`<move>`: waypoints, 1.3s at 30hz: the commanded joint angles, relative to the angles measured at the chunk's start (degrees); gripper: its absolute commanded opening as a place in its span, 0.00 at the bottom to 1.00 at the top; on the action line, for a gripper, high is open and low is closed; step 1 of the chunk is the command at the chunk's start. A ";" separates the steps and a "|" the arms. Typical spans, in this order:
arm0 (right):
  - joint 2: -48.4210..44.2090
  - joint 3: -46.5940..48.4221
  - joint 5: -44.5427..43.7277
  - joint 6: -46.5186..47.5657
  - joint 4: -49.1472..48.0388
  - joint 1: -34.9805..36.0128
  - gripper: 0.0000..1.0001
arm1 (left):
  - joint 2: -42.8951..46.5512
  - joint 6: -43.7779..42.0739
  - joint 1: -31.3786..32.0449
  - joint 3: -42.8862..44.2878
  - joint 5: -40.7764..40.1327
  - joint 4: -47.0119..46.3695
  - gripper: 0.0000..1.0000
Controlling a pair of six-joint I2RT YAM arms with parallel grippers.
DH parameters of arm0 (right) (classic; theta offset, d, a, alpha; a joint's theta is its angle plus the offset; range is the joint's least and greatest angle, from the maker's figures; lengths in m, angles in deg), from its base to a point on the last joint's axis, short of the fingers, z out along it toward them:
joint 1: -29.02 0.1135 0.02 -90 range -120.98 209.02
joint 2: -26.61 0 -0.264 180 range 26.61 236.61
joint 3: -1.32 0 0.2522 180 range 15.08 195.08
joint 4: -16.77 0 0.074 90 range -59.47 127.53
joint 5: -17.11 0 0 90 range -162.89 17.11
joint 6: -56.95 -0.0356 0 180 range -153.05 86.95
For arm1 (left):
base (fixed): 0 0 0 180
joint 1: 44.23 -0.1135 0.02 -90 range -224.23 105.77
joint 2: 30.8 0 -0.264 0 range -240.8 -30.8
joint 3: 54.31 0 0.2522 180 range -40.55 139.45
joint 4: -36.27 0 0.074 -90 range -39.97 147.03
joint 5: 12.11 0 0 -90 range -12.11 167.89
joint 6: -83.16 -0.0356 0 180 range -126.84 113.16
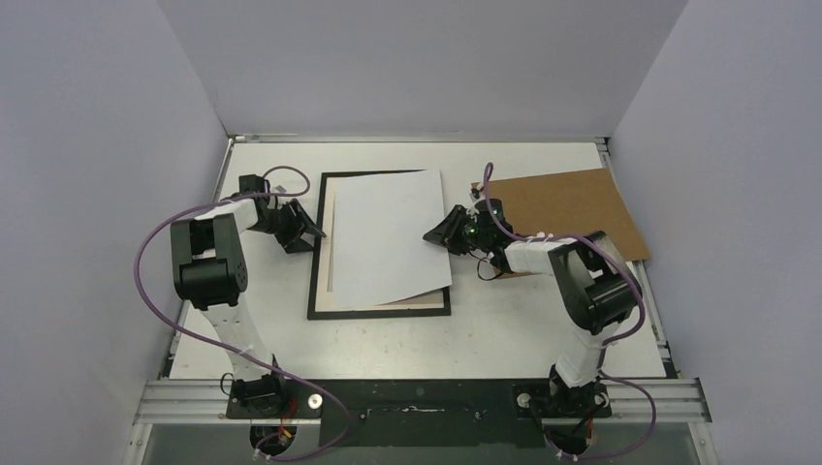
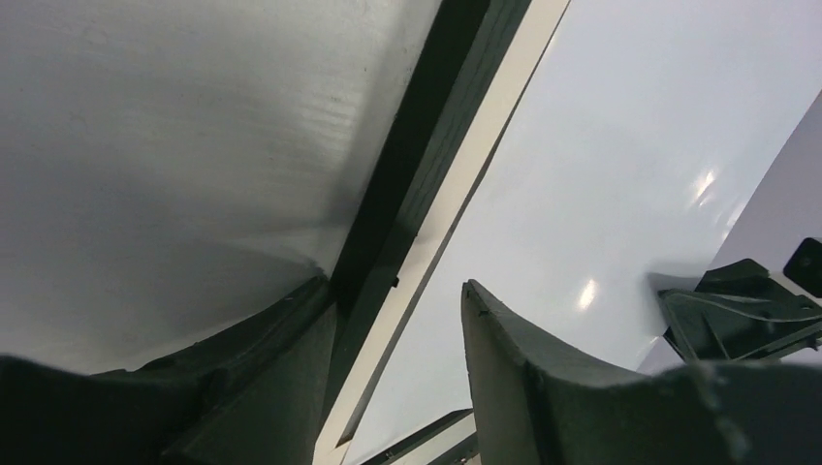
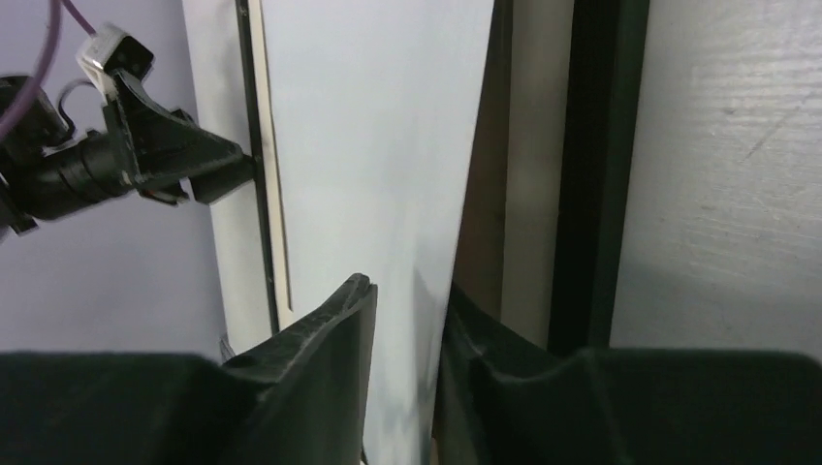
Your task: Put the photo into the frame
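Note:
The photo [image 1: 383, 237] lies pale back up and skewed on the black frame [image 1: 315, 262], its top right corner past the frame's rail. A cream mat [image 2: 475, 174] sits inside the frame [image 2: 426, 126] under the photo [image 2: 601, 165]. My left gripper [image 1: 312, 232] is open, its fingers astride the frame's left rail [image 2: 395, 283]. My right gripper [image 1: 433, 235] is at the photo's right edge. Its jaws stand apart with that edge [image 3: 378, 126] between them [image 3: 407, 286], and the frame's right rail [image 3: 596, 145] runs just beyond.
A brown cardboard backing [image 1: 567, 208] lies at the back right, partly under my right arm. Grey walls close in the table on three sides. Each wrist view shows the other gripper across the photo, the right one [image 2: 737, 300] and the left one [image 3: 184, 160].

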 commanded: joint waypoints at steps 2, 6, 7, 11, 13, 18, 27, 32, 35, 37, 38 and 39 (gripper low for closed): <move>1.69 2.41 2.26 -1.48 -4.79 0.13 0.13 | -2.56 -1.52 0.21 2.73 0.60 0.41 0.45; 0.26 1.70 1.84 -1.79 -5.18 0.13 0.02 | -3.87 -1.94 0.19 3.22 0.50 1.01 0.39; 0.00 1.59 2.09 -1.89 -5.62 0.09 0.01 | -4.06 -1.95 0.19 3.30 0.51 1.12 0.37; 0.89 1.39 3.93 -4.96 -9.40 0.01 0.00 | -4.44 -2.02 0.19 3.40 0.53 1.04 0.33; 1.68 1.30 4.61 -6.81 -11.81 0.00 0.00 | -4.55 -2.22 0.19 3.36 0.51 1.25 0.32; 2.31 1.29 5.37 -10.62 -15.09 -0.36 0.00 | -4.69 -2.28 0.19 3.33 0.34 1.22 0.30; 2.76 0.01 7.87 -18.36 -25.52 -0.84 0.00 | -5.19 -2.60 0.19 3.41 -0.23 1.35 0.27; 3.54 -0.18 9.62 -18.27 -29.93 -0.65 0.01 | -5.30 -2.62 0.21 3.68 -0.44 1.60 0.26; 4.97 0.64 10.13 -15.44 -27.93 0.10 0.02 | -5.37 -2.84 0.19 3.95 -0.75 1.96 0.26; 5.89 1.34 9.97 -11.69 -23.93 0.83 0.03 | -5.48 -3.00 0.19 4.10 -0.83 2.14 0.26; 6.35 1.38 9.85 -10.28 -22.88 1.15 0.03 | -5.54 -3.02 0.19 4.16 -0.88 2.30 0.26; 6.88 1.20 10.03 -9.31 -23.21 1.51 0.04 | -5.63 -3.05 0.19 4.22 -0.89 2.30 0.26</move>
